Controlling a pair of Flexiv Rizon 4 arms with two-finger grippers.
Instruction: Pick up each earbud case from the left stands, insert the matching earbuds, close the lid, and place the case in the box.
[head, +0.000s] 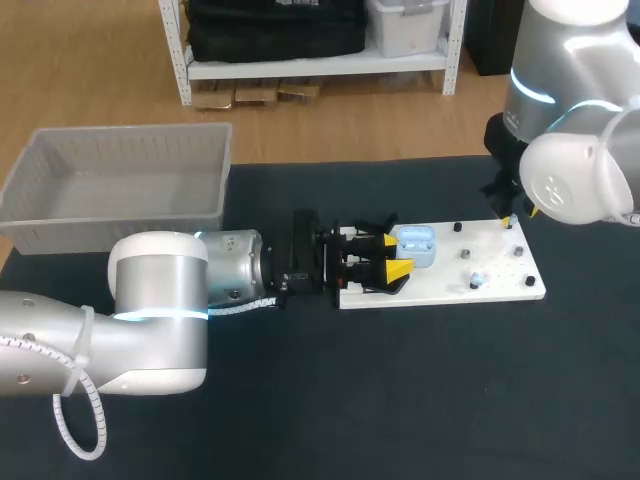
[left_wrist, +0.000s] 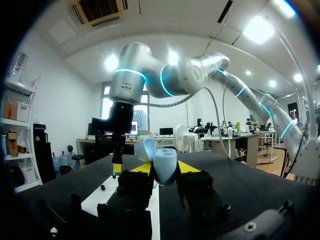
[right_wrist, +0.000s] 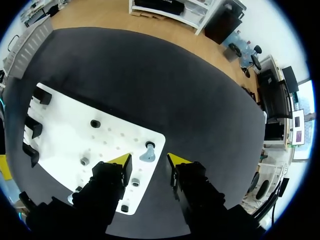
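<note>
Above the dark table (head: 400, 400), the left gripper (head: 392, 255), closed on the open earbud case (head: 415, 243) at the white board's (head: 500, 285) left end, would do best to hold it steady, mouth up. The right gripper (right_wrist: 150, 161), parted and empty, hangs over a grey-blue earbud (right_wrist: 147, 155) on its peg and should descend centred. The case is pale blue, rounded and glossy.

A black-topped table (head: 400, 400) bears a flat white board (head: 440, 285), right of the middle, studded with small dark pegs (head: 465, 254).
</note>
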